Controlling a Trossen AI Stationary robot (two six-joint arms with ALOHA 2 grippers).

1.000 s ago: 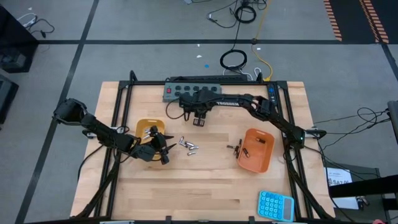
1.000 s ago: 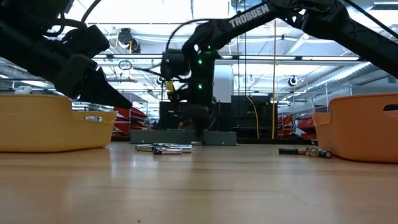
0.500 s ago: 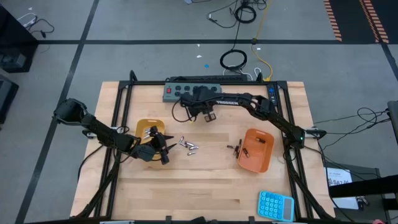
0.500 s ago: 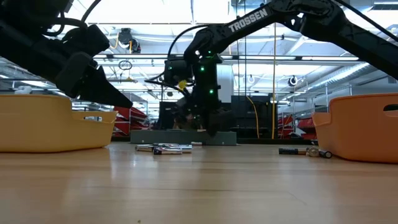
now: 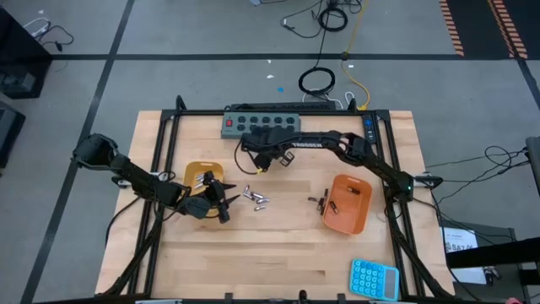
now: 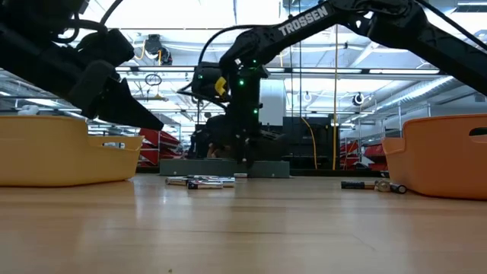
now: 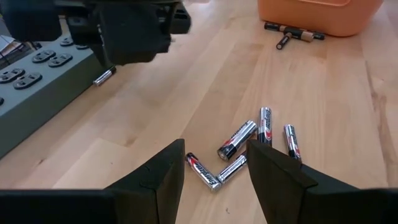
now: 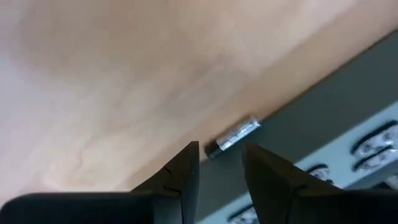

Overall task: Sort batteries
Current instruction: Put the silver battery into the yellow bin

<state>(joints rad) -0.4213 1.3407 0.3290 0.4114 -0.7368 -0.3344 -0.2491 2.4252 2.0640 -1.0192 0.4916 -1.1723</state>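
Several silver batteries [image 5: 256, 199] lie loose on the wooden table between a yellow tray [image 5: 196, 173] and an orange tray [image 5: 348, 204]. My left gripper [image 5: 226, 203] hovers open beside the yellow tray, and the batteries [image 7: 239, 149] lie just ahead of its fingertips. Near the far edge my right gripper [image 5: 260, 163] points steeply down, open, over a single silver battery [image 8: 233, 138] that lies against the grey power strip [image 5: 261, 125]. That battery [image 7: 104, 76] also shows in the left wrist view. Dark batteries [image 5: 319, 201] lie by the orange tray.
The power strip runs along the far edge, with a dark metal frame [image 5: 160, 143] around the work area. A blue calculator [image 5: 374, 279] sits at the near right corner. Bare wood lies toward the near edge [image 5: 270, 253].
My right gripper has rolled far about its own axis above the spot by the power strip and ended slightly more toward the table's left. The batteries and trays lie as before.
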